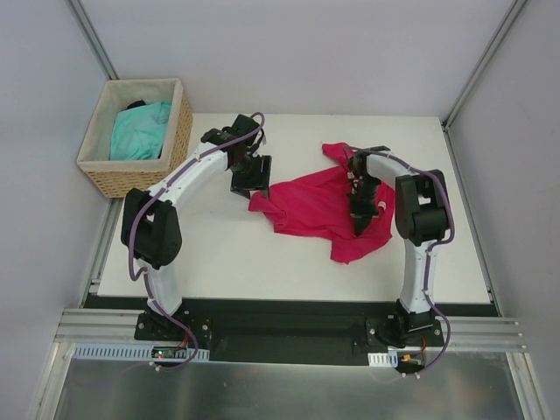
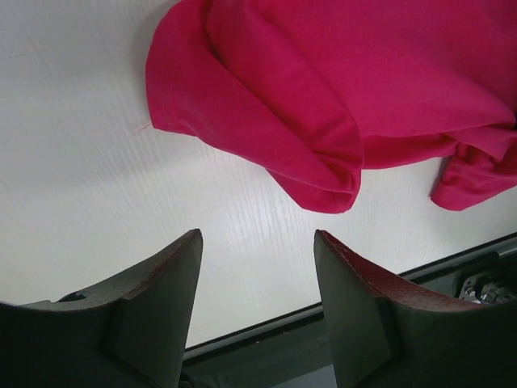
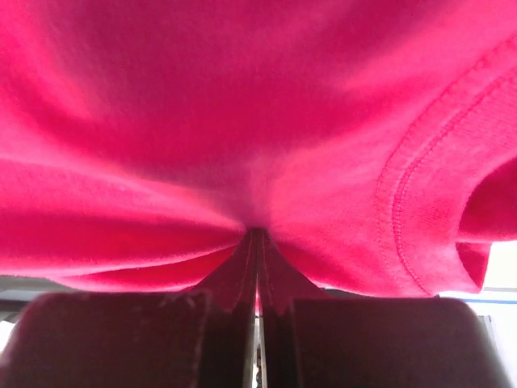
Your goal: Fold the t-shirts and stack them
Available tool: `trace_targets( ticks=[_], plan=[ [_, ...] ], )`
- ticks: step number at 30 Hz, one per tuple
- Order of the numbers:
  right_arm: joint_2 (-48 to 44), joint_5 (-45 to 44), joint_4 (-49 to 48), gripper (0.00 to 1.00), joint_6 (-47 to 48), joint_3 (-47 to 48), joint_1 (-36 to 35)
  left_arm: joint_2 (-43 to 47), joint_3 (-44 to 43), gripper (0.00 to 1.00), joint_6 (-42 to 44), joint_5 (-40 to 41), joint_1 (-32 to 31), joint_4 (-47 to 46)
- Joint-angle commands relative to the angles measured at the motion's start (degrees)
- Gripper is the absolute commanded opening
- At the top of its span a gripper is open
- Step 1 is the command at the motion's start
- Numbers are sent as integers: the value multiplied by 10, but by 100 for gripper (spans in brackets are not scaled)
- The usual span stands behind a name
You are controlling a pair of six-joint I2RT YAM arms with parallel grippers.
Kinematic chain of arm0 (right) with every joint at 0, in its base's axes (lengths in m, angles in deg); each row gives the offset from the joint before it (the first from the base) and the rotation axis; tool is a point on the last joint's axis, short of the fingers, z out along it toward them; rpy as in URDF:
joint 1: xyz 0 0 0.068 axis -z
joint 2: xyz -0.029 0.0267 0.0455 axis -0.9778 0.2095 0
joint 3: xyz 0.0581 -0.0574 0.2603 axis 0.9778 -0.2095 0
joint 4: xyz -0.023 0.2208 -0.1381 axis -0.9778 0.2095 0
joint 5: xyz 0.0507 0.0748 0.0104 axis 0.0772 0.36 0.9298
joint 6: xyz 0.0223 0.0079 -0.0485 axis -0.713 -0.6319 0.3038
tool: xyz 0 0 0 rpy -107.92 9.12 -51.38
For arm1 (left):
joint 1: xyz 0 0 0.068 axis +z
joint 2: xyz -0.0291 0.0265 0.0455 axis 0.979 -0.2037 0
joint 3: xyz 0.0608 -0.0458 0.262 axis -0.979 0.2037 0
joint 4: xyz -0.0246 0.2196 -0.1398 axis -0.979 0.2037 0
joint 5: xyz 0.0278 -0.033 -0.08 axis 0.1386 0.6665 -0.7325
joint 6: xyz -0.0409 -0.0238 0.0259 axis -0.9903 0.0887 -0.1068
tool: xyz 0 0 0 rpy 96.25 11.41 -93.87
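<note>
Pink t-shirt [image 1: 304, 206] in end effector [image 3: 257, 236] (right)

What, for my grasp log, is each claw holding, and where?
Right claw pinches a fold of the crimson-pink t-shirt near a hem; left claw holds nothing.

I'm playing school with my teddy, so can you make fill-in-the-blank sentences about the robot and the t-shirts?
1. The right gripper is ____ on the pink t-shirt.
2. The left gripper is ____ and holds nothing.
3. The turquoise t-shirt lies ____ the wicker basket.

Missing words: shut, open, inside.
</note>
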Motion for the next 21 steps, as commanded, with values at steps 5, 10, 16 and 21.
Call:
trace_targets(
  ticks=[5, 10, 16, 21],
  plan=[
    [25, -38, 27, 1, -2, 45, -12, -20, -1, 57, -4, 57, -2, 1],
    [43, -35, 49, 1, -1, 101, -11, -67, 8, 56, 5, 75, -2, -12],
    [43, -33, 70, 1, -1, 150, -13, -107, 18, 54, -10, 60, -2, -80],
    [44, -31, 74, 1, -2, 158, -13, -110, 43, 53, -16, 79, -2, -104]
  ],
)
